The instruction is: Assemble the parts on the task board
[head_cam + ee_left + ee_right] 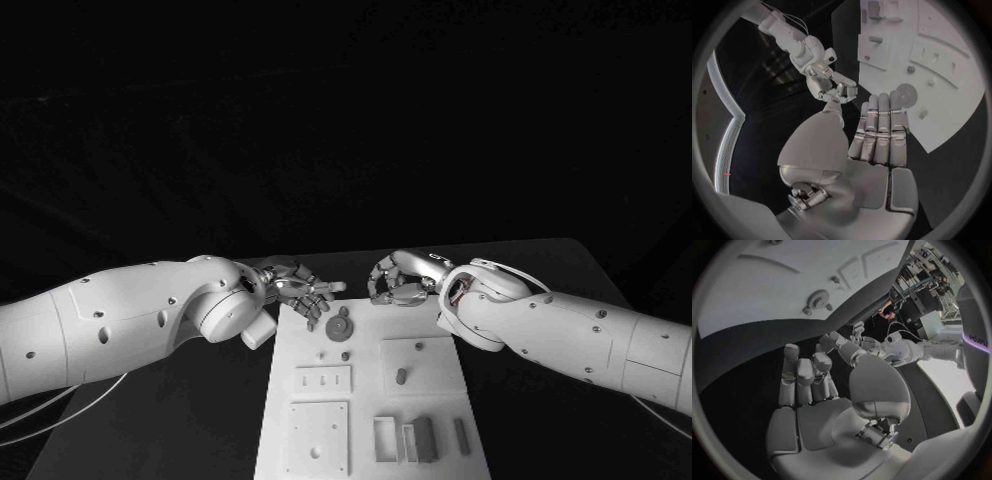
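Observation:
The white task board [366, 352] lies in the middle of the table, with its far end between my two hands. A round gear-like part [340, 325] sits near that end, also seen in the left wrist view [906, 93] and the right wrist view [817, 297]. My left hand [296, 286] hovers at the board's far left corner, fingers straight and apart, holding nothing [876, 140]. My right hand [400, 280] hangs over the far right edge with fingers loosely bent and an empty palm [811, 390]. The hands face each other a short gap apart.
Nearer me the board carries a small peg [400, 377], a plate with narrow slots [325, 380], a square plate [317, 438] and upright rectangular parts [407, 440]. Black table [562, 270] surrounds the board on both sides.

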{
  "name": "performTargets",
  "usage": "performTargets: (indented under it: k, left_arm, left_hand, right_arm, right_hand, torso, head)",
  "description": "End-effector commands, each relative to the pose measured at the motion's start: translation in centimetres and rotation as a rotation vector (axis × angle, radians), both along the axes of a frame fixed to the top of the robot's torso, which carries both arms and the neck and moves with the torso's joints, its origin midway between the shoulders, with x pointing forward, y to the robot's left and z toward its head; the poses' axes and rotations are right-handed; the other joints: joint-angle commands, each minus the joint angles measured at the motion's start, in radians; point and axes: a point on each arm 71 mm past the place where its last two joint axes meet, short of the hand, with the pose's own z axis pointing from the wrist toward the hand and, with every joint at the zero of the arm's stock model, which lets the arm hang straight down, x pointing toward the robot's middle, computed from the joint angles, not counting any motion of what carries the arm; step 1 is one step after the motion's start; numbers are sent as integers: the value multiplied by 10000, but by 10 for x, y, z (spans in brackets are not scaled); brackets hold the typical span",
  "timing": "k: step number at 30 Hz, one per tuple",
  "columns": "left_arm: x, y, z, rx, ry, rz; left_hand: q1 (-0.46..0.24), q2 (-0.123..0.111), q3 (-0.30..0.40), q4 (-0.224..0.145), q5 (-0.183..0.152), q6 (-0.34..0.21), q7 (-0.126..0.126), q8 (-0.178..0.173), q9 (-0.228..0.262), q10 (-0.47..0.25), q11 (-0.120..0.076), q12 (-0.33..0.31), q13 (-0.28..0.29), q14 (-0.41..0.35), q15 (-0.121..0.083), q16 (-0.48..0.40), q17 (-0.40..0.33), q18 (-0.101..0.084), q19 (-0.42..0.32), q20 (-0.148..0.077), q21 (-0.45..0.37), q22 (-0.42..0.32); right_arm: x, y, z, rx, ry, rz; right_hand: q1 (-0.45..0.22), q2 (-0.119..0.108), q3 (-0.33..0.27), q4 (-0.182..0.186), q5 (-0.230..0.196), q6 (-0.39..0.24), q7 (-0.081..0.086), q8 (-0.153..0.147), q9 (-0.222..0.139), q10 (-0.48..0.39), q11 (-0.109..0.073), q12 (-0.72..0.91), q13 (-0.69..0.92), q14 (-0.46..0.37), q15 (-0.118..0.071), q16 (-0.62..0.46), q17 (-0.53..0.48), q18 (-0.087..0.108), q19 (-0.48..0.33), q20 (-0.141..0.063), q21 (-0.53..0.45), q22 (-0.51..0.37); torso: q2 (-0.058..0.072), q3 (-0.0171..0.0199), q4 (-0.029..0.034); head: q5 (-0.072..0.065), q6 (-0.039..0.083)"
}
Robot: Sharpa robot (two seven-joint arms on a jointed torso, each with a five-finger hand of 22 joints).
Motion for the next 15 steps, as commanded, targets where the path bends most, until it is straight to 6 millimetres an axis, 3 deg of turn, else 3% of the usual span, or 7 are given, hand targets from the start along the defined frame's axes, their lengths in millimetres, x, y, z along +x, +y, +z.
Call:
performTargets:
  k: [1, 5, 10, 15]
  left_arm:
    - [-2, -9, 0, 195, 128, 188]
    - [0, -16, 0, 166, 73, 382]
    - [2, -14, -1, 352, 137, 827]
    - [3, -15, -1, 424, 181, 970]
  left_hand:
    - [-203, 3, -68, -9, 25, 112, 2, 41, -31, 64, -26, 78, 56, 93, -23, 59, 101, 114, 69, -50, 77, 49]
    - [-180, -42, -94, -16, 20, 78, 14, -6, -65, 6, -7, 52, 68, 49, -16, 21, 143, 97, 25, -60, 55, 59]
    - [-168, -149, -152, -11, 20, 4, 66, -96, -131, -108, 48, 1, 93, -48, 25, -74, 212, 54, -66, -44, 1, 69]
    - [-206, -114, -144, -6, 21, 14, 69, -107, -146, -117, 53, 0, 111, -53, 30, -96, 243, 49, -72, -41, -6, 77]
  right_arm:
    - [-2, 12, -2, -411, 153, 165]
    - [-6, 25, -1, -317, 157, 434]
    - [-10, 34, 0, -238, 151, 600]
    - [-15, 39, 1, -169, 165, 755]
  right_hand:
    - [-91, 10, -34, 36, 15, 528, 16, 9, 148, 34, -57, 60, -9, 2, -54, 38, -12, -19, 40, -60, 42, 165]
    - [-105, 29, -28, 50, 17, 525, 14, 1, 152, 41, -60, 58, -12, 12, -60, 37, -17, -19, 51, -65, 43, 162]
    - [-108, 29, -27, 50, 17, 524, 14, -2, 154, 43, -61, 57, -13, 16, -62, 36, -19, -19, 54, -67, 44, 161]
    - [-110, 27, -26, 46, 17, 522, 13, -6, 156, 46, -63, 57, -14, 22, -66, 37, -21, -19, 60, -71, 45, 160]
  torso:
    - [-40, -23, 19]
    - [-17, -12, 13]
    - [-19, -14, 3]
    - [-8, 0, -7]
  head:
    - [59, -20]
    - [134, 11]
    - [128, -1]
    - [135, 2]
